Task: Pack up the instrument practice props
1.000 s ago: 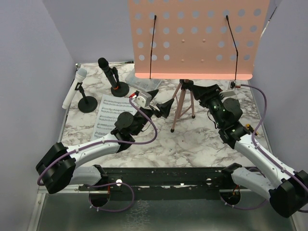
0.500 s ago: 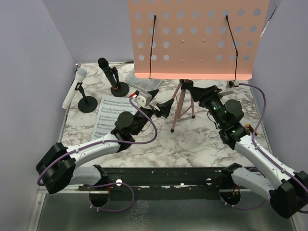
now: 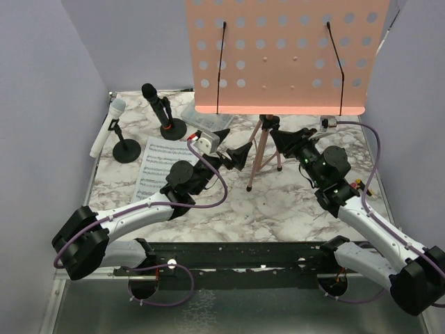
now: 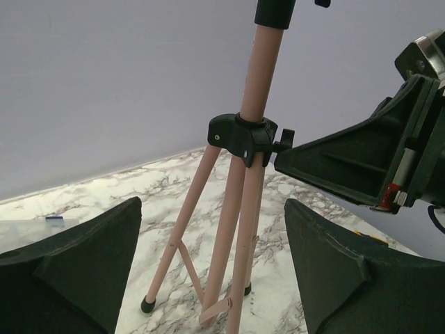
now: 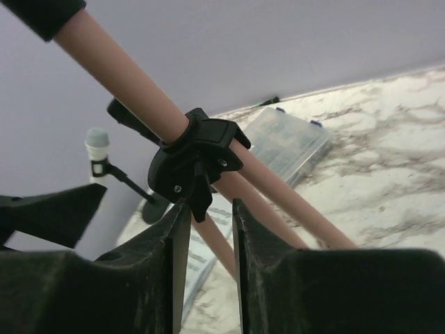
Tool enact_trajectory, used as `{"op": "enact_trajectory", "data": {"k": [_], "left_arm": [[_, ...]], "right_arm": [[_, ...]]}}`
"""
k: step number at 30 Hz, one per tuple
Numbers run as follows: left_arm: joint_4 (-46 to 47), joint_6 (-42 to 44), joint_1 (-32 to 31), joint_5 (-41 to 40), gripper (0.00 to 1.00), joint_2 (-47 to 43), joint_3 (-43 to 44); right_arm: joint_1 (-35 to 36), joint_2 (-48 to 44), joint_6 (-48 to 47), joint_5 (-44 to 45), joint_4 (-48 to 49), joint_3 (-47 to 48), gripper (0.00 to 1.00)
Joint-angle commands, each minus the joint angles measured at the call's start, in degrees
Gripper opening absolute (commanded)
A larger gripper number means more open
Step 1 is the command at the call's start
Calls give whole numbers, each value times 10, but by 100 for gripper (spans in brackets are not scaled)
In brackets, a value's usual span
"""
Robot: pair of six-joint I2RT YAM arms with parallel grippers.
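White microphone [image 3: 111, 118] and black microphone [image 3: 154, 99] stand in mic holders [image 3: 126, 151] at left, sheet-music pages [image 3: 158, 167] beside them on the marble table [image 3: 229, 202]. Left gripper [image 3: 233, 145] — spread wide — faces the pink tripod legs [image 3: 259, 156]. Right gripper [image 5: 212, 209], narrowly parted, brackets the black collar [image 5: 195, 156] lever — pinching or not, I cannot tell.

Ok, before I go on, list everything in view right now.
Music board: one, pink, back centre, atop the stand.
Tripod: one, pink, centre.
Clamp: one, black, on the tripod's pole.
Microphones: two, black and white, back left.
Mic holders: two, black, holding the microphones.
Sheet music: white, page count unclear, left of tripod.
Box: one, clear, behind the sheet music.
Table: one, marbled white.
Left gripper: one, black, open, left of the tripod.
Right gripper: one, black, jaws narrowly apart around the clamp's lever.
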Motion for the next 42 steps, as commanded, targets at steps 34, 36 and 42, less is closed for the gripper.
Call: {"op": "enact_trajectory", "data": {"k": [34,36,42], "left_arm": [[74,-131,197,356,89,53,46],[84,-145,225,396,89,60,51],[128,-193,277,494,89,121,96]], "right_arm": [[0,-90,-334,-174,172,-118,58],[0,-90,-330,-180,171,-120,58],[0,-98,-333,-198,158,-119,58]]}}
